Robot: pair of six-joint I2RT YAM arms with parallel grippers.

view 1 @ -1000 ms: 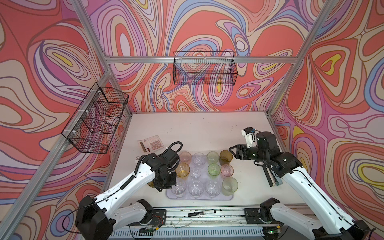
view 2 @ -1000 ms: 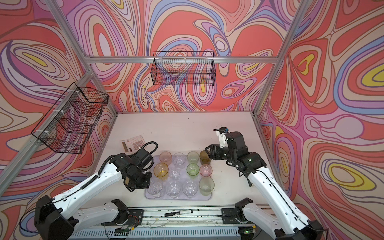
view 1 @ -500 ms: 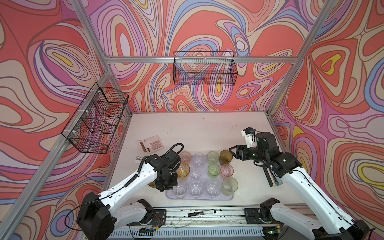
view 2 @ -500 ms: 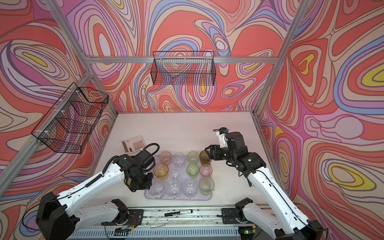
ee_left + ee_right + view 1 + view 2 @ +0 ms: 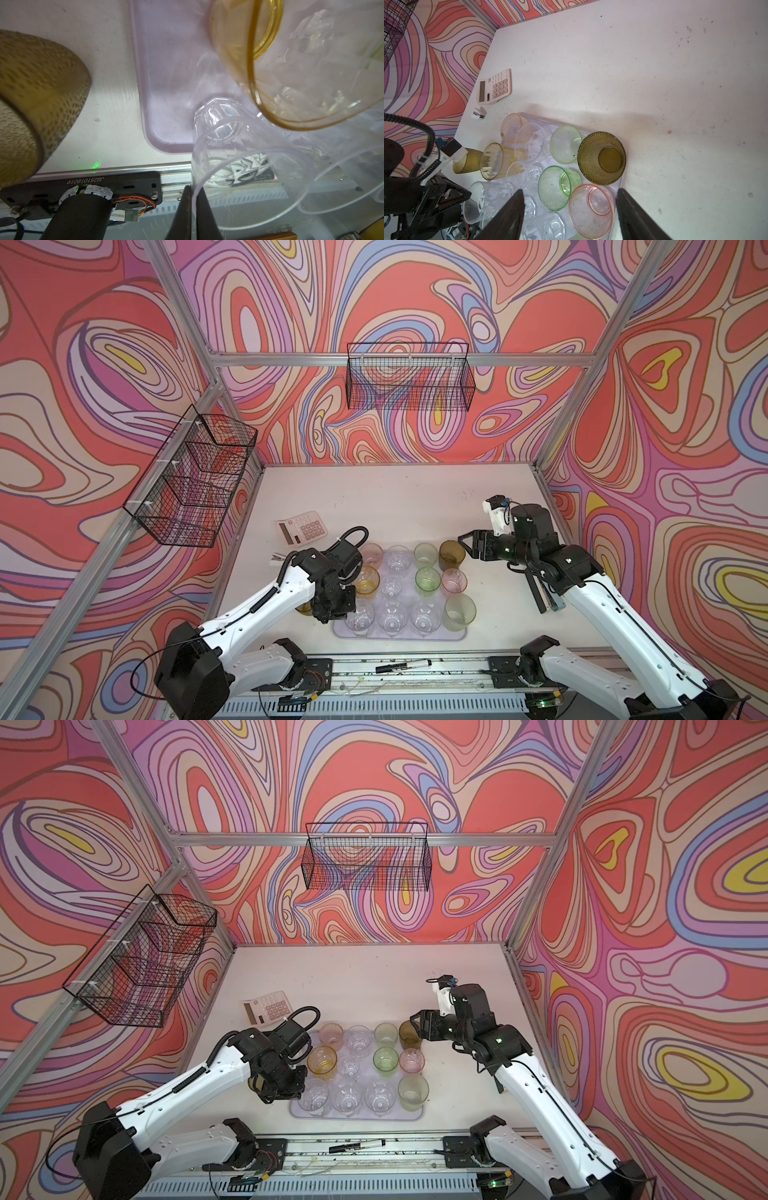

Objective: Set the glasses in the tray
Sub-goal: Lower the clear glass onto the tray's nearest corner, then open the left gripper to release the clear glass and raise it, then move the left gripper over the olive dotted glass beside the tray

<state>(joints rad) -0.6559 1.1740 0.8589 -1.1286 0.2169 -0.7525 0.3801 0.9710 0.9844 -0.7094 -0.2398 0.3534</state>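
Black plate (image 5: pixel 128 187) near the tray (image 5: pixel 166 83) reads JG251018019.

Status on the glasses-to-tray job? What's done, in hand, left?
Done: eleven glasses stand in the tray. In hand: left gripper pinches the rim of a clear glass at the tray's near-left corner. Left: one olive-brown glass on the table beside the tray; right gripper open, empty.
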